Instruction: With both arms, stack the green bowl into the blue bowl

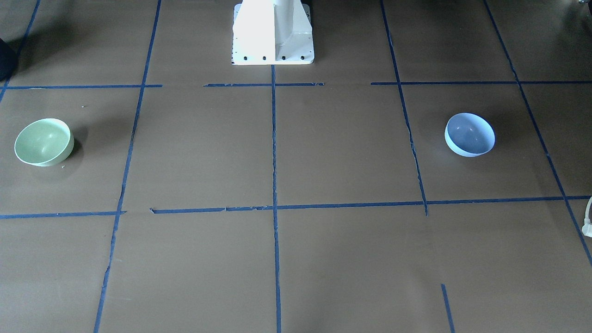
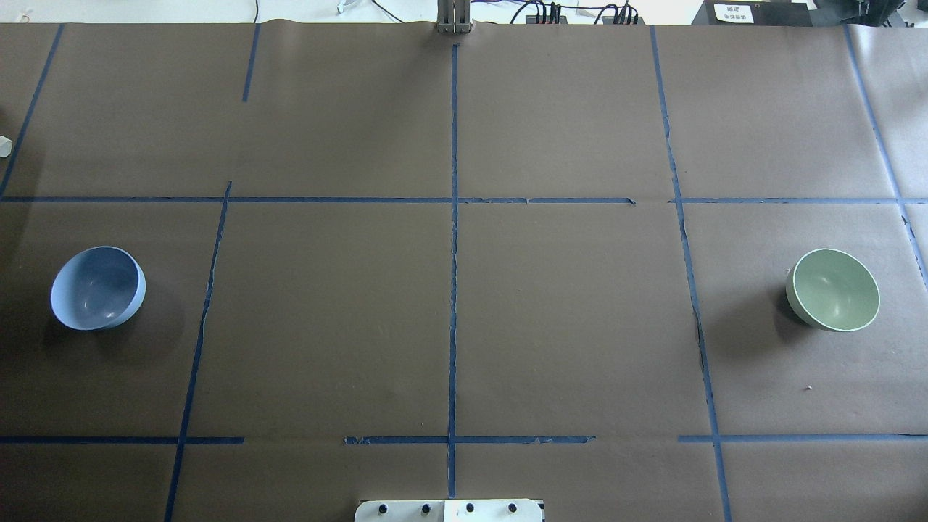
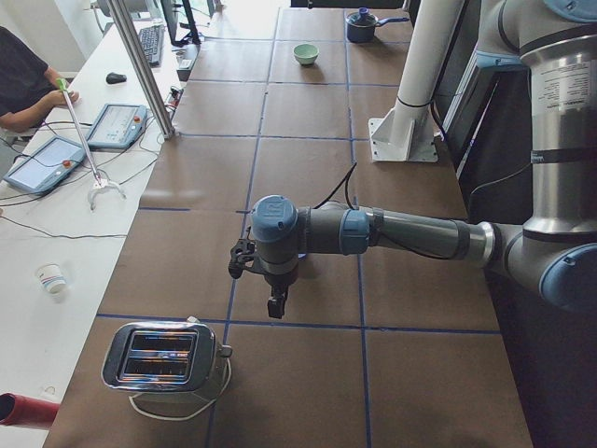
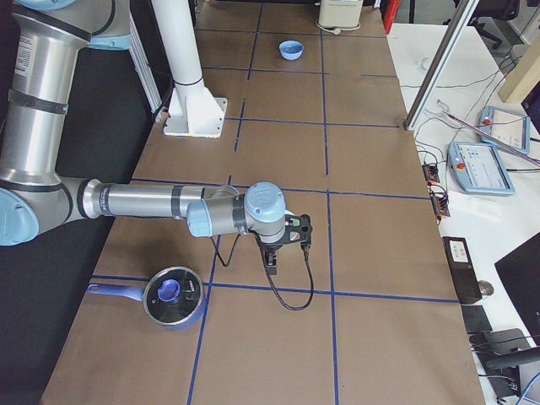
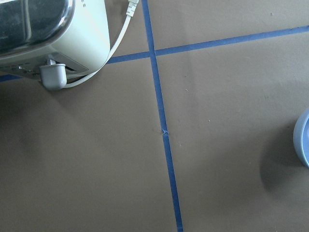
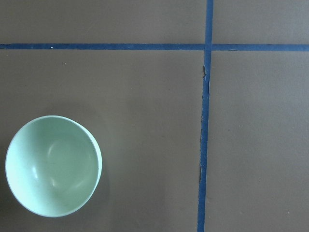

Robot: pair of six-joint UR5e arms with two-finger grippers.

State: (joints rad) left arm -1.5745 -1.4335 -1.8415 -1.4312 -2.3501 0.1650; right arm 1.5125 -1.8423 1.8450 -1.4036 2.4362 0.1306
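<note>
The green bowl (image 1: 44, 142) stands upright and empty on the brown table, at the right of the overhead view (image 2: 834, 290) and at the lower left of the right wrist view (image 6: 53, 165). The blue bowl (image 1: 470, 134) stands far from it, at the left of the overhead view (image 2: 98, 288); its rim shows at the right edge of the left wrist view (image 5: 303, 145). My left gripper (image 3: 277, 304) hangs above the table near the blue bowl's end. My right gripper (image 4: 272, 262) hangs near the green bowl's end. I cannot tell whether either gripper is open or shut.
A toaster (image 3: 163, 359) with a white cord stands at the table's left end, close to my left gripper. A blue pot with a lid (image 4: 171, 297) stands at the right end. The white pedestal (image 1: 273, 32) is at the robot's side, in the middle. Blue tape lines cross the table.
</note>
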